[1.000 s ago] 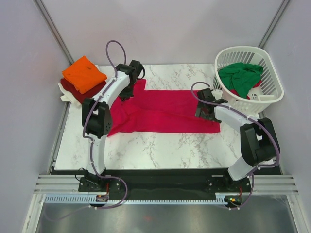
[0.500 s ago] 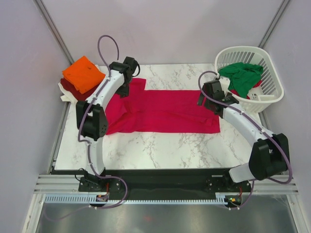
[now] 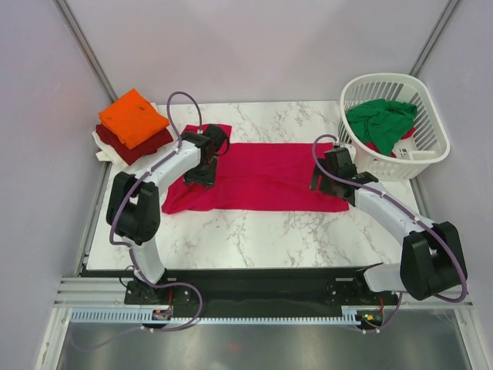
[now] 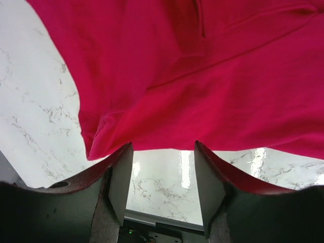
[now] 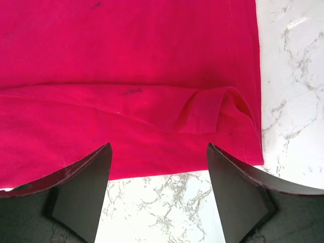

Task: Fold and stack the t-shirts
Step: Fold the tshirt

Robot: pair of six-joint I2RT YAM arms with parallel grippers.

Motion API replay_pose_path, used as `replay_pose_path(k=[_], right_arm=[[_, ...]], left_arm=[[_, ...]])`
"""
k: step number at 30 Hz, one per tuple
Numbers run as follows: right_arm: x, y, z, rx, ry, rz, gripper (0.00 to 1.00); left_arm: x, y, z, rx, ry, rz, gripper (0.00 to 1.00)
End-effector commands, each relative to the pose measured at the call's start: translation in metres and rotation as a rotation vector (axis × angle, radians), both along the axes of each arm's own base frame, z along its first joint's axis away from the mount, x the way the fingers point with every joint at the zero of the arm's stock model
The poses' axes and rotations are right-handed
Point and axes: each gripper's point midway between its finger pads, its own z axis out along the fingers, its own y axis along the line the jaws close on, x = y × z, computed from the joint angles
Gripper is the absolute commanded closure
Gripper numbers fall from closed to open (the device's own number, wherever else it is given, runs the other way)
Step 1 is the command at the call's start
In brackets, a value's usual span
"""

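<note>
- Across the marble table (image 3: 254, 231), my crimson-red t-shirt (image 3: 262, 176) lies spread flat.
- My left gripper (image 4: 162, 174) — spread wide, empty, over its left end.
- My right gripper (image 5: 159, 185) — likewise parted, seemingly just above the hem.

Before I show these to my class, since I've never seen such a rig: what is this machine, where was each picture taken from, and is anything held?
Two robot arms are bolted at the near edge of a table. The wide picture looks down from above and behind them; the other two come from cameras on the wrists, each showing its own two fingers. A crimson t-shirt lies spread on the table. The left gripper and right gripper are over its ends, both open, holding nothing. An orange tee tops a folded stack at far left; a green tee lies in the white basket.
</note>
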Motion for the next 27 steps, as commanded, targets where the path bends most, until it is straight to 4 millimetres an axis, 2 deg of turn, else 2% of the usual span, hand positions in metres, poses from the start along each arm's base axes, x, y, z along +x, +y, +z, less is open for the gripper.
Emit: replay_pose_path(k=[1, 6, 11, 14, 20, 23, 24, 26, 27], right_arm=[[0.007, 0.007, 0.019, 0.028, -0.079, 0.037, 0.17], [0.005, 0.007, 0.018, 0.03, -0.079, 0.042, 0.17], [0.003, 0.01, 0.018, 0.044, -0.081, 0.059, 0.17], [0.003, 0.013, 0.015, 0.053, -0.076, 0.067, 0.17], [0.002, 0.014, 0.01, 0.056, -0.067, 0.074, 0.17], [0.0, 0.013, 0.009, 0.053, -0.067, 0.077, 0.17], [0.0, 0.013, 0.009, 0.053, -0.066, 0.077, 0.17], [0.0, 0.013, 0.01, 0.051, -0.069, 0.077, 0.17], [0.0, 0.013, 0.011, 0.052, -0.072, 0.077, 0.17]], left_arm=[[0.023, -0.013, 0.001, -0.019, -0.081, -0.03, 0.39], [0.042, -0.011, -0.017, 0.055, -0.062, -0.041, 0.4], [0.051, 0.001, -0.027, 0.157, -0.063, -0.031, 0.42], [0.058, 0.005, -0.029, 0.199, -0.072, -0.021, 0.44], [0.08, 0.015, -0.022, 0.243, -0.115, 0.003, 0.45], [0.092, 0.043, -0.025, 0.255, -0.104, 0.066, 0.44], [0.097, 0.066, -0.032, 0.272, -0.086, 0.117, 0.44], [0.098, 0.098, -0.041, 0.311, -0.047, 0.191, 0.46], [0.102, 0.122, -0.046, 0.305, -0.035, 0.281, 0.47]])
